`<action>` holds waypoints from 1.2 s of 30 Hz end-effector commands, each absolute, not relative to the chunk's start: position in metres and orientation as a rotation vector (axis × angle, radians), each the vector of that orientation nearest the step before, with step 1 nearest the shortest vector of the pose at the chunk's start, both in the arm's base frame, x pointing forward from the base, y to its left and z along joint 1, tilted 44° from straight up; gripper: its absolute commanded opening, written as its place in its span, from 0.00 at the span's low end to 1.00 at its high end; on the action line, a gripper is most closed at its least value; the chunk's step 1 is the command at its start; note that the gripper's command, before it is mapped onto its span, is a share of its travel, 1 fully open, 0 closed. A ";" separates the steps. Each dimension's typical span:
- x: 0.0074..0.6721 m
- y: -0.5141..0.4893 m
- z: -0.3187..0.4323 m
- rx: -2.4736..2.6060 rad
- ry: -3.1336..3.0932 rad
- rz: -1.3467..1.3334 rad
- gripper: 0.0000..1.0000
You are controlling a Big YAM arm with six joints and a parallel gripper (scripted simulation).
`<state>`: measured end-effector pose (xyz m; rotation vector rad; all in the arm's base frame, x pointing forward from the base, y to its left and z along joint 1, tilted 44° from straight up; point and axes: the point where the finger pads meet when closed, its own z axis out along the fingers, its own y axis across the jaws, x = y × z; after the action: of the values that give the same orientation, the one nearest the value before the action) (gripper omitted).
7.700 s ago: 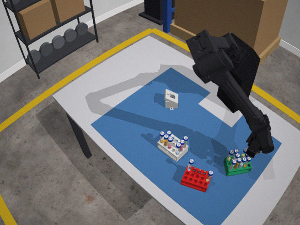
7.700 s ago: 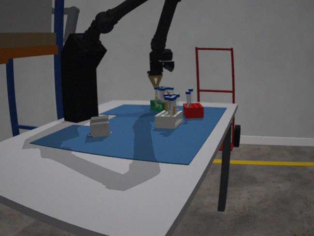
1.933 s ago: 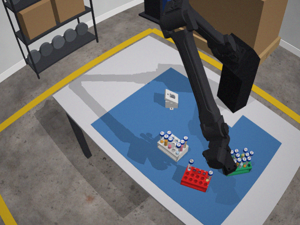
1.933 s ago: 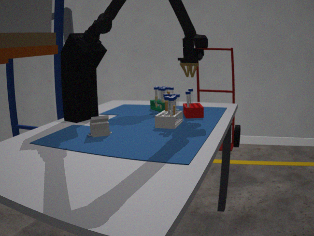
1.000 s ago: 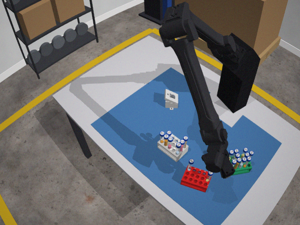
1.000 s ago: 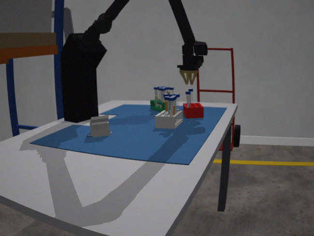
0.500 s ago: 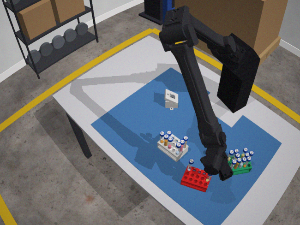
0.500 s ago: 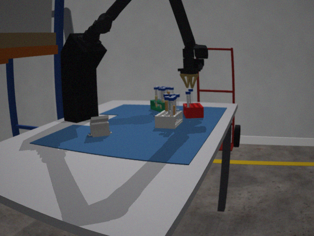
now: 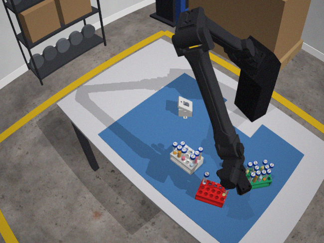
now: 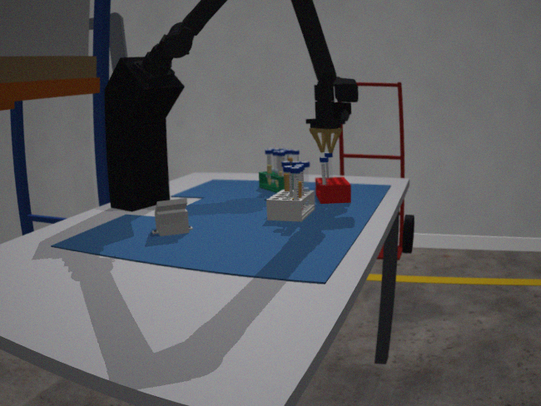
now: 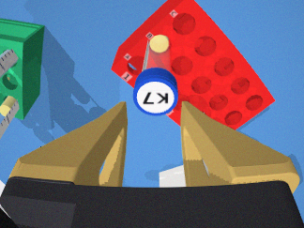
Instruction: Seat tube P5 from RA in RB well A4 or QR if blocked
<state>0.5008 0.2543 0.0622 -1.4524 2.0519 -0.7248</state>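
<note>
My gripper [image 11: 154, 111] hangs point-down over a corner of the red rack QR [image 11: 196, 68], its fingers partly open and empty. A tube with a blue-rimmed cap marked K7 [image 11: 155, 97] stands in the middle well of the short end row there, its cap just below and between my fingertips, with a gap on each side. In the top view my wrist [image 9: 231, 180] covers this tube. A second tube [image 9: 206, 175] stands at a corner of QR [image 9: 212, 193]. The green rack RA [image 9: 261, 180] holds several tubes, as does the white rack RB [image 9: 186, 161]. I cannot read P5 on any cap.
The grey DONE box [image 9: 185, 105] stands far up the blue mat, apart from the racks. RA's corner shows at the left of the wrist view [image 11: 19, 68]. RB [image 10: 290, 204] sits close beside QR [image 10: 333, 190].
</note>
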 end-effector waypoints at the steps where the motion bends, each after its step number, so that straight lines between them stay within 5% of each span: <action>1: 0.509 0.263 0.072 -1.443 2.023 -0.715 0.30; 34: 0.512 0.261 0.066 -1.442 2.029 -0.714 0.30; 35: 0.512 0.261 0.066 -1.442 2.029 -0.714 0.00; 36: 0.512 0.261 0.066 -1.442 2.029 -0.714 0.00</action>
<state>0.5086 0.2539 0.0549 -1.4537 2.0501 -0.7232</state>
